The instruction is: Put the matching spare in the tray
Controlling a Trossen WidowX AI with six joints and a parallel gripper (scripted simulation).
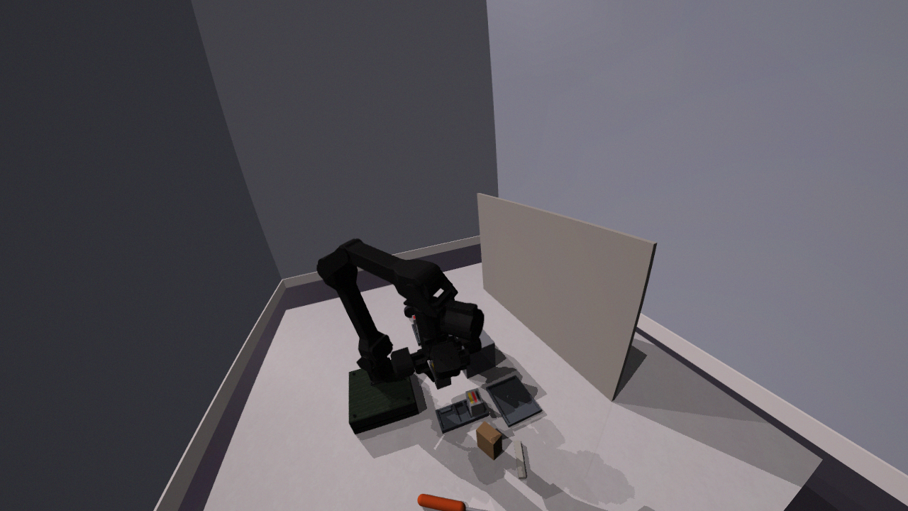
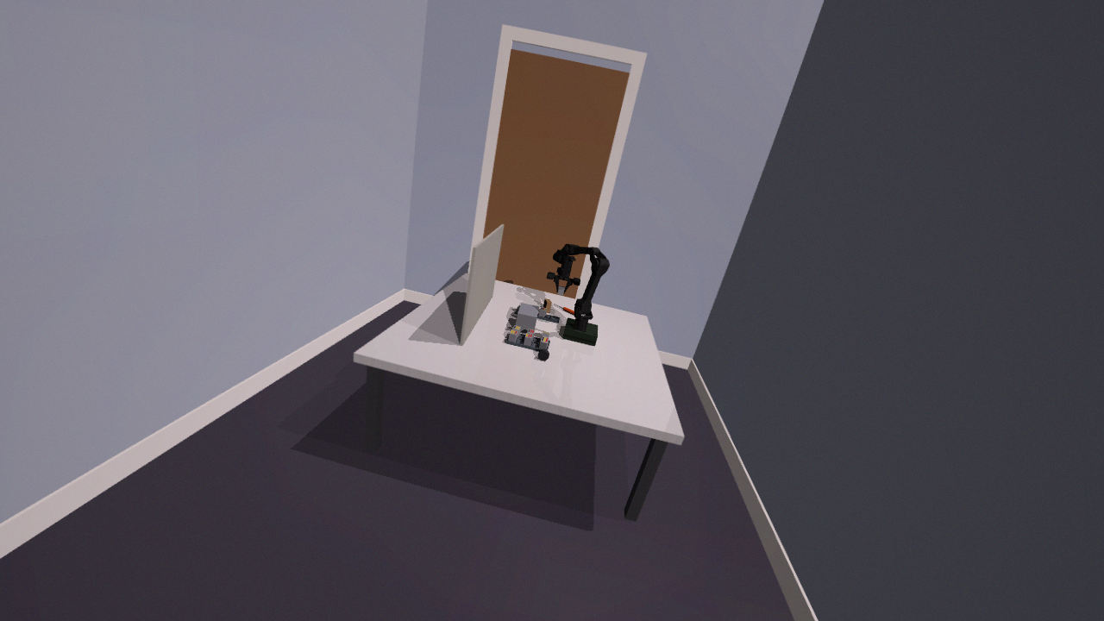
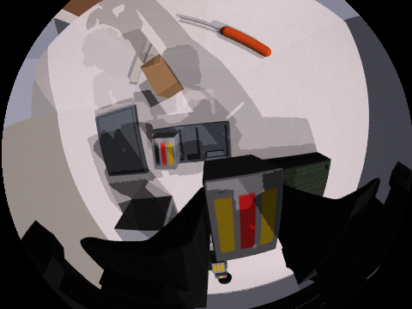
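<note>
My gripper (image 1: 442,380) (image 2: 561,288) (image 3: 233,189) is shut on a grey spare (image 3: 260,182) with yellow, red and yellow stripes and holds it above the table. Another grey spare (image 1: 474,401) (image 3: 166,150) with black, red and yellow stripes stands in the end compartment of a dark rack (image 3: 190,139); the rack's other compartments look empty. The flat dark tray (image 1: 517,397) (image 3: 124,150) lies beside that rack, with nothing in it. More striped blocks (image 2: 529,338) stand in a row past a grey box (image 2: 527,314) (image 1: 484,359). I cannot tell the mounted unit or its back code.
A brown block (image 1: 489,440) (image 3: 162,77) and a pale bar (image 1: 520,458) (image 3: 139,64) are near the rack and tray. An orange-handled tool (image 1: 441,502) (image 3: 246,40) lies farther off. A tall beige panel (image 1: 558,285) (image 2: 479,285) stands beyond the tray. A round black object (image 2: 543,354) is by the striped row.
</note>
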